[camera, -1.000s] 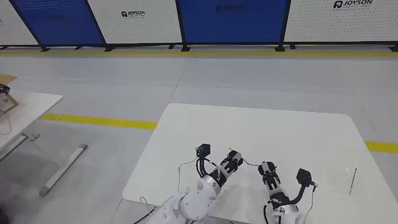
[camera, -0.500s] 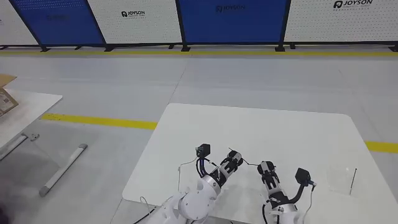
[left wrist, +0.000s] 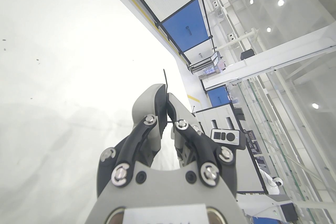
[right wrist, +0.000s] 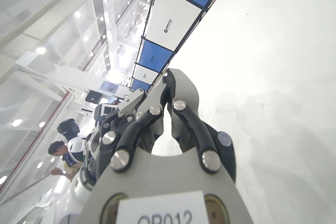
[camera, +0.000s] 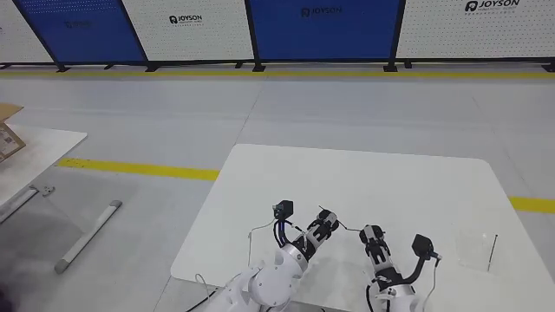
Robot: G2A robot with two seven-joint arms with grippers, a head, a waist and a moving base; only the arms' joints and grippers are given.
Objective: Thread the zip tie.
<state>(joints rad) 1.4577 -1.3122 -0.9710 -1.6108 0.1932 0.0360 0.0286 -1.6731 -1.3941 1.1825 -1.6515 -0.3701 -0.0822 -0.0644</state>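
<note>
White table [camera: 364, 173]: one in use, with both arms at its near edge. A second table [camera: 35, 152] stands well apart to the left.

Grippers: two, close together above the near part of the table.
- Left gripper [camera: 326, 218]: fingers are pressed together on the zip tie [camera: 344, 224]. The left wrist view shows the black strap pinched between the pads, with no gap.
- Right gripper [camera: 371, 232]: just beside the left one. Its fingers are also closed up, pad to pad. The strap reaches its fingertips in the top view. Cannot tell whether the end is actually nipped between them.

Clear container [camera: 473, 247]: one, on the table's right side, well apart from both grippers.

Thin dark strip [camera: 493, 250]: one, just beside the container on its right. Its long axis runs from far to near. Too small to tell what it is, or whether it touches the container.

Zip tie: one, black, thin, lifted off the table.
- Its long axis runs across the table from the left gripper to the right gripper, slanting slightly toward the near edge on the right.
- A short free end sticks out past the left fingertips, pointing away from the robot and slightly left.
- In the left wrist view that end stands roughly in line with the fingers, straight and narrow.
- The span between the two grippers looks nearly straight, with a slight kink near the middle.
</note>
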